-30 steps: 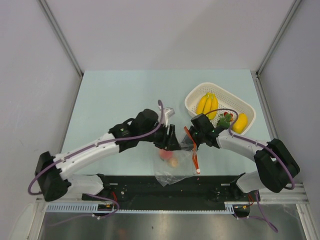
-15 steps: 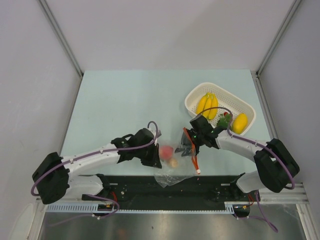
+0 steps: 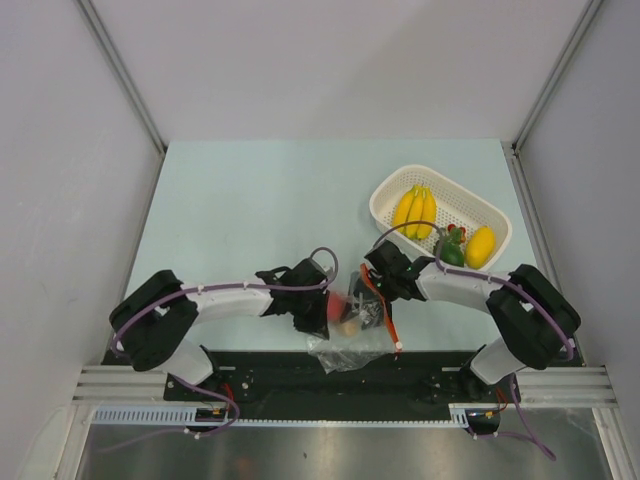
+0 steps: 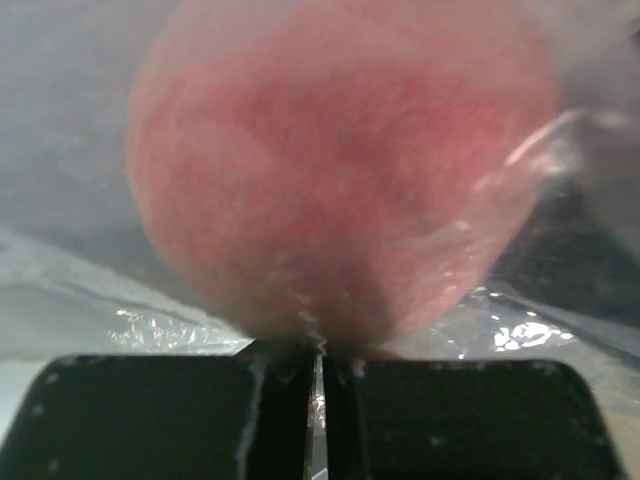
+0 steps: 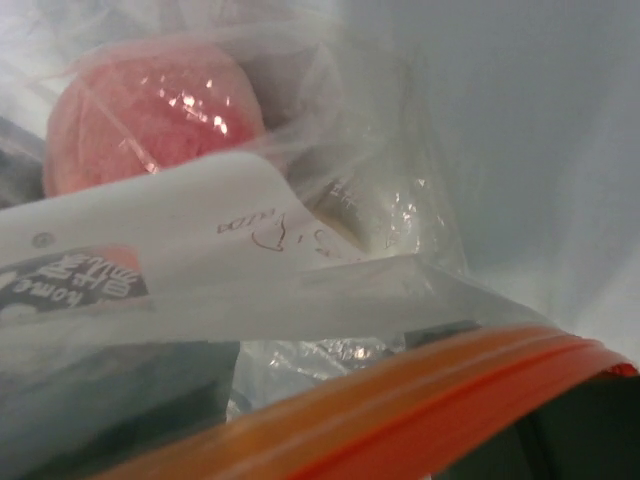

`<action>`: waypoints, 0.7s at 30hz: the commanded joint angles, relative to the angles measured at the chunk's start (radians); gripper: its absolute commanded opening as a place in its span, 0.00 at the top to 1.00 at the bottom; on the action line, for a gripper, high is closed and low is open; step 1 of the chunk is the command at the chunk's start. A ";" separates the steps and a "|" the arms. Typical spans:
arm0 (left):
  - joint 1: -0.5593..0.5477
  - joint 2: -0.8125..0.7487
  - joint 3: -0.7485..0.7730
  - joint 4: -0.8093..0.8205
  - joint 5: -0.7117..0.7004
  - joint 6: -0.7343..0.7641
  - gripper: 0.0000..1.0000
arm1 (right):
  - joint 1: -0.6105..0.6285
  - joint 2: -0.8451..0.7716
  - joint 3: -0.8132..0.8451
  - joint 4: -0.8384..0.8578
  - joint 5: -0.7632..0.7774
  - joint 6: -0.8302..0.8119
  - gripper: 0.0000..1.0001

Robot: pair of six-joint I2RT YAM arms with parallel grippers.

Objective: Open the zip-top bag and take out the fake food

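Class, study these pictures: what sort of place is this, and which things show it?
Probably a robot lab test cell: a pale table boxed in by plain grey panels, two robot arms mounted at its near edge, and toy bananas in a white basket.

A white perforated basket sits on the far right part of a pale mint tabletop, its long side angled to the table edge. Plain grey panels wall the table in, joined by aluminium posts. A black mounting plate runs along the near edge, with a white slotted strip and brushed steel below it.
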 commanded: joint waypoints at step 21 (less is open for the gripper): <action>0.064 0.022 0.018 0.050 -0.011 0.015 1.00 | -0.020 -0.038 0.029 0.004 0.007 -0.017 0.62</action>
